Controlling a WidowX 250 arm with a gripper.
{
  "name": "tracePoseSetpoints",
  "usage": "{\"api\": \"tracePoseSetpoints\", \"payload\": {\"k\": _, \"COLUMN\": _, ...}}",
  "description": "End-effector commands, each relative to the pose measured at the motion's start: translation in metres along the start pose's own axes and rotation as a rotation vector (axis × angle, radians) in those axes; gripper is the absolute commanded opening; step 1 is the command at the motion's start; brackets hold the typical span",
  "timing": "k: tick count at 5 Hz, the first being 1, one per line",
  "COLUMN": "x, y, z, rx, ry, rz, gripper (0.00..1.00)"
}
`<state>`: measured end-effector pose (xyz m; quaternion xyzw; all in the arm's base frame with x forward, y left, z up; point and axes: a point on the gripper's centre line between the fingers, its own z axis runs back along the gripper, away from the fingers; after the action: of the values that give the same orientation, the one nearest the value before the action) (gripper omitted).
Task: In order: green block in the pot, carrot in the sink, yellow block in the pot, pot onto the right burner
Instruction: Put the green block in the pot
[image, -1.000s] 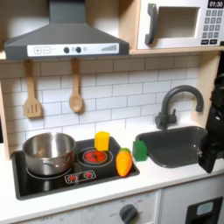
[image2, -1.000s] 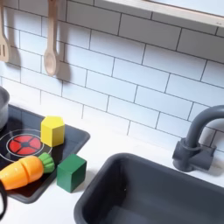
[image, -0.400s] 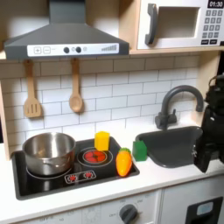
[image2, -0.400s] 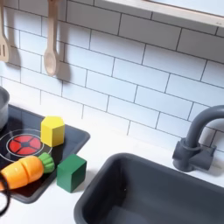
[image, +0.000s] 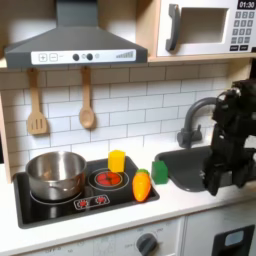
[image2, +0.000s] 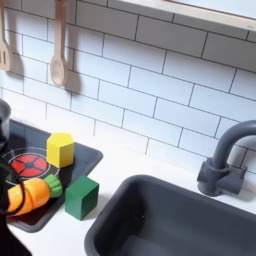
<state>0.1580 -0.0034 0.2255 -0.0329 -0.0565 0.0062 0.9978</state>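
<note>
In the first exterior view the steel pot (image: 55, 172) sits at the left end of the black stovetop (image: 75, 205). The yellow block (image: 117, 160) stands upright behind the red-ringed burner (image: 106, 179). The carrot (image: 142, 185) lies at the stovetop's right end, and the green block (image: 160, 171) sits beside it on the white counter. My gripper (image: 213, 183) hangs over the dark sink (image: 190, 165), right of the green block and apart from it; its jaws are too dark to read. The second exterior view shows the yellow block (image2: 60, 149), the carrot (image2: 30, 193), the green block (image2: 81, 196) and the sink (image2: 170, 215).
A dark curved faucet (image: 200, 115) rises behind the sink, close to my arm (image: 232, 130). Two wooden utensils (image: 87, 112) hang on the tiled wall, under a range hood (image: 75, 45). A dark blurred shape (image2: 6, 205) crosses the second exterior view's lower left edge.
My arm has swung in from the first exterior view's right edge to over the sink. The dark shape at the second exterior view's lower left has grown. The blocks, carrot and pot have not moved.
</note>
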Motion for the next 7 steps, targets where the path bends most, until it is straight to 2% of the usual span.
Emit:
{"api": "tracePoseSetpoints", "payload": {"k": 1, "x": 0.024, "y": 0.011, "z": -0.016, "rx": -0.018, "ry": 0.009, "rz": -0.032, "gripper": 1.00}}
{"api": "tracePoseSetpoints", "payload": {"k": 3, "x": 0.050, "y": 0.019, "z": -0.030, "rx": -0.048, "ry": 0.012, "rz": -0.074, "gripper": 1.00}}
{"api": "tracePoseSetpoints", "payload": {"k": 5, "x": 0.080, "y": 0.017, "z": -0.043, "rx": -0.031, "ry": 0.006, "rz": -0.120, "gripper": 1.00}}
{"api": "tracePoseSetpoints", "payload": {"k": 7, "x": 0.095, "y": 0.019, "z": -0.060, "rx": -0.007, "ry": 0.028, "rz": -0.113, "gripper": 1.00}}
